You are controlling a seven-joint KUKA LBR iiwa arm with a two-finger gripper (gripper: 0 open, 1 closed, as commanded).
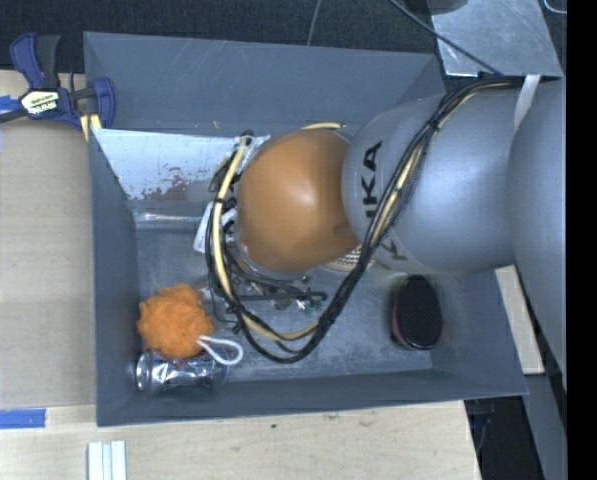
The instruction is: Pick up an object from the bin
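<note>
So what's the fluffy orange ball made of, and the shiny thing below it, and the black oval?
The orange ball looks like scrunched netting or yarn, matte and fuzzy-edged, with a white cord loop. The shiny thing looks like crumpled foil or plastic: silvery glints, creases. The black oval seems smooth plastic or rubber; I can't tell which.

Dark surface (178,3) at far side

The silver-grey arm (478,168) bears dark KUKA lettering (373,183), a glossy orange wrist cover (293,203) and looping black-and-yellow cables (216,230)
</note>
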